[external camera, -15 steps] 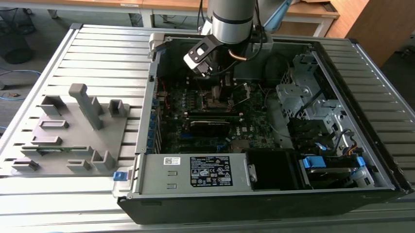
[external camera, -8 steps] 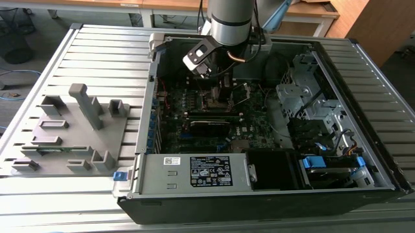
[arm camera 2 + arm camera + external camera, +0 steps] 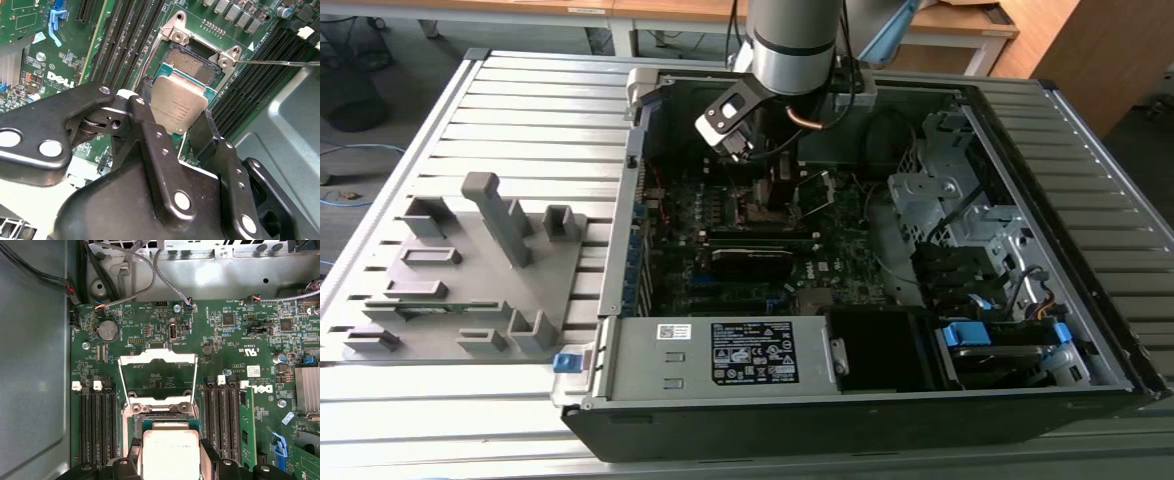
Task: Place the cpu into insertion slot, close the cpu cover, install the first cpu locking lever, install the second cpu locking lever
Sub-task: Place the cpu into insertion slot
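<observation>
Gripping the cpu (image 3: 177, 107) by two opposite edges, the gripper (image 3: 175, 119) has its black fingers (image 3: 142, 112) closed on the chip. It holds the chip just above the near side of the insertion slot (image 3: 192, 65), not yet seated.

From where I stand, the risk is in the alignment. The chip overlaps only part of the socket in the second wrist view. If it went down offset or skewed, a corner could catch on the metal rim or press on the contact field. The hold on those thin edges also looks slight, so a bump against the rim might shift the chip between the fingers.

The chip itself is a flat square with a dull silver-grey top, faint print on it and a green edge beneath.

Just beyond it, the cpu cover (image 3: 160, 356) stands hinged open, its large cut-out showing the green circuit board (image 3: 225, 340) behind. A thin metal rod (image 3: 280, 62) juts out beside the socket. Farther off, the arm (image 3: 794, 45) reaches down into the open computer case (image 3: 1107, 130).
</observation>
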Available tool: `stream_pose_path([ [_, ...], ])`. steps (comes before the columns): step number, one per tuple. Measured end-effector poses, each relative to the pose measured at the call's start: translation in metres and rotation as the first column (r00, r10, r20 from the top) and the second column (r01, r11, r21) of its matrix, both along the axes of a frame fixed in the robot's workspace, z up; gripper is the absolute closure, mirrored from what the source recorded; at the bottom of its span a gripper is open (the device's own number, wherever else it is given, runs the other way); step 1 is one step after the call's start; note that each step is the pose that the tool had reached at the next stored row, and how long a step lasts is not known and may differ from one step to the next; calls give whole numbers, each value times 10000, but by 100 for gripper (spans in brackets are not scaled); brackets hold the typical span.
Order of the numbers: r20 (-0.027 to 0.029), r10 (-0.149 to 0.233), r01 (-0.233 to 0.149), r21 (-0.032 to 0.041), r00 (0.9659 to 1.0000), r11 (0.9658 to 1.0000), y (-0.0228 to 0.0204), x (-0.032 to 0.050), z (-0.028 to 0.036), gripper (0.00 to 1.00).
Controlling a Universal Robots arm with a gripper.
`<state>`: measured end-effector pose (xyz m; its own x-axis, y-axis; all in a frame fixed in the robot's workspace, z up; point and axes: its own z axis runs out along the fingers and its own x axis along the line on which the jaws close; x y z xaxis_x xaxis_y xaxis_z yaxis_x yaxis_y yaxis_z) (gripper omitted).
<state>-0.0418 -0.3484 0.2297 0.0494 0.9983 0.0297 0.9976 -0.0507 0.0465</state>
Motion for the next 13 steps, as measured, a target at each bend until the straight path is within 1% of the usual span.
stream_pose_path([
  [11,5,10,-10,-5,10000,10000,1,0,-16,46],
  [13,12,34,-34,-9,10000,10000,13,-4,-22,46],
])
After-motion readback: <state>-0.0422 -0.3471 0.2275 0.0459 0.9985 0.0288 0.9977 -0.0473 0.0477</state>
